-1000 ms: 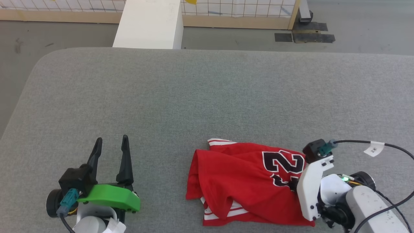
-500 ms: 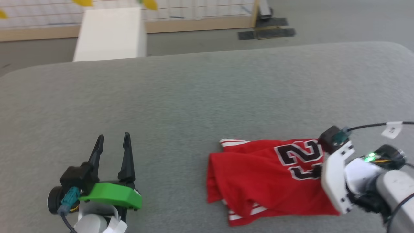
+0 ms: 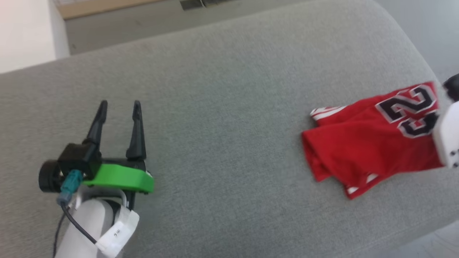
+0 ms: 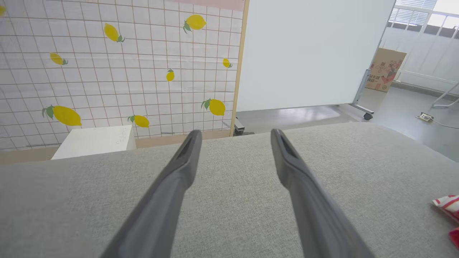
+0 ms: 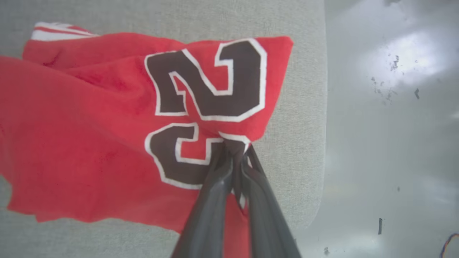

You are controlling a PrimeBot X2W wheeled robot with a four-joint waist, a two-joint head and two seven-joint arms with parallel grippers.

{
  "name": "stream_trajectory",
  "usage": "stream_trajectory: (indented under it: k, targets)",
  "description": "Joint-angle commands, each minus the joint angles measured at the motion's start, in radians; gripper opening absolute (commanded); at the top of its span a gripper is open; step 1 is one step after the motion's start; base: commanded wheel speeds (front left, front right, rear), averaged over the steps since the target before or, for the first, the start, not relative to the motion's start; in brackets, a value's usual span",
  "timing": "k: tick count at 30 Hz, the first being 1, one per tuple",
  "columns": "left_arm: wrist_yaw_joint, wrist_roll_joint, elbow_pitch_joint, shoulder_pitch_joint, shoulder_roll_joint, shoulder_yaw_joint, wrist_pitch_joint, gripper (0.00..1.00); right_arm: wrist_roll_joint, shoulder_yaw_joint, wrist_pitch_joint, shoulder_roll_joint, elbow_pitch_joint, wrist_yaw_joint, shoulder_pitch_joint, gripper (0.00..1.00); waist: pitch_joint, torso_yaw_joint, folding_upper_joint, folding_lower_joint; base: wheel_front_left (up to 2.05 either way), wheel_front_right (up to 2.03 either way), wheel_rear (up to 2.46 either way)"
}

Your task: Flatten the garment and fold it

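Observation:
The garment (image 3: 373,139), a red jersey with a black-and-white number print, lies crumpled near the right edge of the grey table (image 3: 229,107). In the right wrist view the garment (image 5: 107,118) has a fold of its printed cloth pinched between the dark fingers of my right gripper (image 5: 235,148), which is shut on it close to the table's edge. My left gripper (image 3: 118,107) stands open over bare table at the left, far from the jersey, with nothing between its fingers (image 4: 179,172). A striped corner of the garment (image 4: 446,204) shows at the far right of the left wrist view.
The table's right edge (image 5: 322,107) drops to a shiny grey floor just beyond the jersey. A white block (image 4: 93,141) stands behind the table's far side, before a lemon-patterned wall (image 4: 107,64) and a white panel (image 4: 308,50).
The head camera has swung right, shifting the whole picture. The right gripper has stayed shut on the jersey, which now sits nearer the table's right edge. The left gripper has stayed open.

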Motion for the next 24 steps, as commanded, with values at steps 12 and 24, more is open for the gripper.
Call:
stream_trajectory:
  k: [12,24]
  targets:
    - [0.050,0.078,-0.183,-0.064,0.079,0.001,0.117,1.00,-0.094,-0.266,-0.181,-0.013,0.395,-0.002,-0.199,0.00,0.343,0.034,-0.0001,-0.0001,0.00,0.00,0.00]
    - [0.065,0.079,-0.218,-0.054,0.091,0.004,0.131,1.00,-0.219,-0.417,-0.337,0.034,0.626,-0.002,-0.336,1.00,0.338,0.063,-0.0001,-0.0001,0.00,0.00,0.00]
